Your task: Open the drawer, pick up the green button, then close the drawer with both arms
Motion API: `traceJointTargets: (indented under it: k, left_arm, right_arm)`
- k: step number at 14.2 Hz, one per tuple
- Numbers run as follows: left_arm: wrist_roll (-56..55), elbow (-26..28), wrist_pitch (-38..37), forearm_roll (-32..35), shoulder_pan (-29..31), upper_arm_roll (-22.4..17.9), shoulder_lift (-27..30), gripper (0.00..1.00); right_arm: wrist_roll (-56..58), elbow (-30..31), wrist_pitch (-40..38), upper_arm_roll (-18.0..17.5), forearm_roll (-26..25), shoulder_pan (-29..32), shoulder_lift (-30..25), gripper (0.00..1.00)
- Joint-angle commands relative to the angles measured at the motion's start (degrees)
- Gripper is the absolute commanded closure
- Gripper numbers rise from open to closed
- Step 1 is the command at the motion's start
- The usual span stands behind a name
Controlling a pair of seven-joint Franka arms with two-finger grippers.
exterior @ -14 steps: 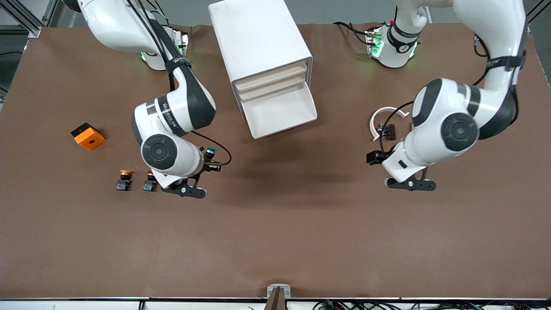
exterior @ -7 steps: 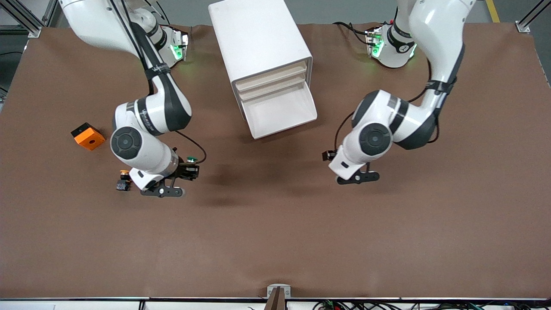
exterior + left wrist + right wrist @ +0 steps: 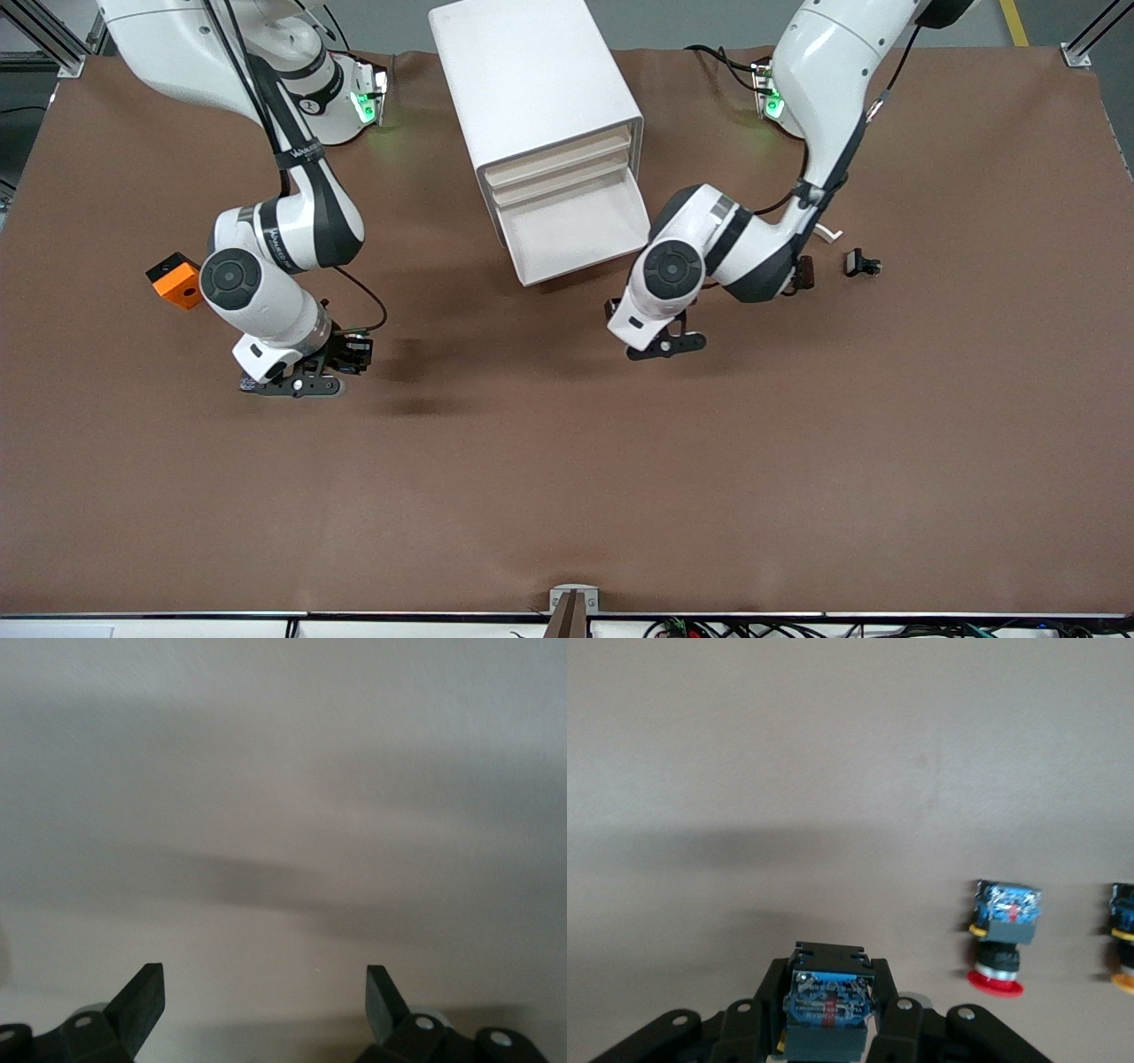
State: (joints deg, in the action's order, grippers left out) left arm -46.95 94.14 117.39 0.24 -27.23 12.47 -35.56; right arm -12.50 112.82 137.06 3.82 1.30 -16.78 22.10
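My right gripper (image 3: 353, 352) is shut on the button's black-and-blue base (image 3: 830, 1003) and holds it low over the table beside the red-capped and yellow-capped buttons. The green cap does not show in the right wrist view. The white cabinet (image 3: 532, 80) stands at the table's middle with its bottom drawer (image 3: 576, 232) pulled open and nothing showing in it. My left gripper (image 3: 615, 310) is open and empty, just off the open drawer's corner. In the left wrist view its fingertips (image 3: 146, 997) stand wide apart before a plain pale surface.
A red-capped button (image 3: 1001, 935) and a yellow-capped button (image 3: 1123, 935) lie on the table near my right gripper. An orange block (image 3: 179, 279) lies toward the right arm's end. A small black part (image 3: 861, 263) and a white ring piece (image 3: 828, 233) lie toward the left arm's end.
My right gripper has carried the button toward the right arm's end, over the red and yellow buttons. My left arm has swung in toward the open drawer. The drawer has not moved.
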Motion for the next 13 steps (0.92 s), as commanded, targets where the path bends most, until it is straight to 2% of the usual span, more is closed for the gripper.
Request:
traceJointTargets:
  k: [1,4,8,10,13]
  left_arm:
    - [-1.2,-0.5,0.4,-0.7,-2.5,-0.2,-1.6,0.00]
    - [-3.2,-0.4,0.1,-1.3,-4.4,0.1,-1.8,0.00]
    - [-3.8,-0.2,-0.1,-7.7,-5.1,2.0,-2.1,0.00]
    - [-3.8,-0.2,-0.4,-8.3,-5.5,2.4,-2.1,0.00]
    - [-3.8,0.0,-0.5,-9.8,-7.7,3.0,-2.1,0.00]
  right_arm:
    - [-0.5,2.1,2.8,-0.7,-1.3,1.6,0.0,1.00]
    - [-0.5,2.1,5.0,0.7,-1.5,1.6,2.2,1.00]
    - [-0.6,2.0,8.4,0.8,-1.5,0.7,5.4,1.00]
    - [-2.5,2.0,10.2,0.9,-1.6,-0.4,7.3,1.00]
    - [-8.2,0.6,10.3,1.5,-7.4,-2.0,8.9,1.00]
